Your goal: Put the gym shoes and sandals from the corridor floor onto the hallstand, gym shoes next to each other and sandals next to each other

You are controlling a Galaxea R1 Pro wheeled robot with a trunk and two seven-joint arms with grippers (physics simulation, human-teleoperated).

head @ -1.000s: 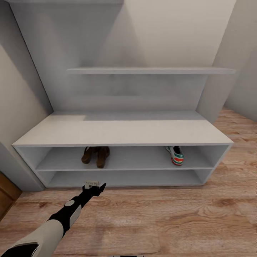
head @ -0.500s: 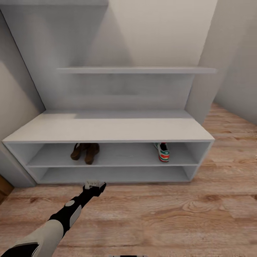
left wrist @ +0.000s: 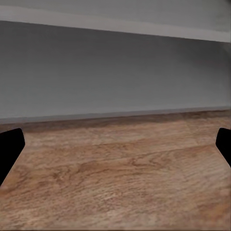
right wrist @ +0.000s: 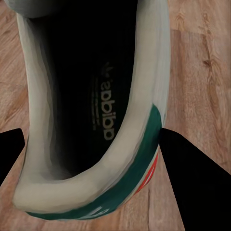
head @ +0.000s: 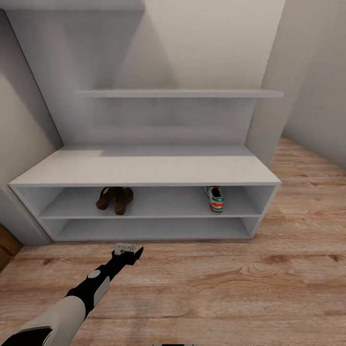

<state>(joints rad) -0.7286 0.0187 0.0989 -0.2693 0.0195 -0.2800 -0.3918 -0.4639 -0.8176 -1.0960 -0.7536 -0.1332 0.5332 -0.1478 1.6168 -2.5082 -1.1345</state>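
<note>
Both sandals (head: 114, 199) and one gym shoe (head: 215, 198) on hallstand (head: 144, 169) mid-frame; second gym shoe (right wrist: 91, 110) gripped in right jaws, left gripper (head: 128, 249) spread, empty.

2 sandals (head: 114, 199) – 2 gym shoes (head: 216, 198)

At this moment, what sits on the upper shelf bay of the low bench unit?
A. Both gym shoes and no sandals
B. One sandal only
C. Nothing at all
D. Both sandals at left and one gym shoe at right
D: the head view shows the two brown sandals side by side in the left part of the hallstand upper bay and a single gym shoe toward its right end.
</note>
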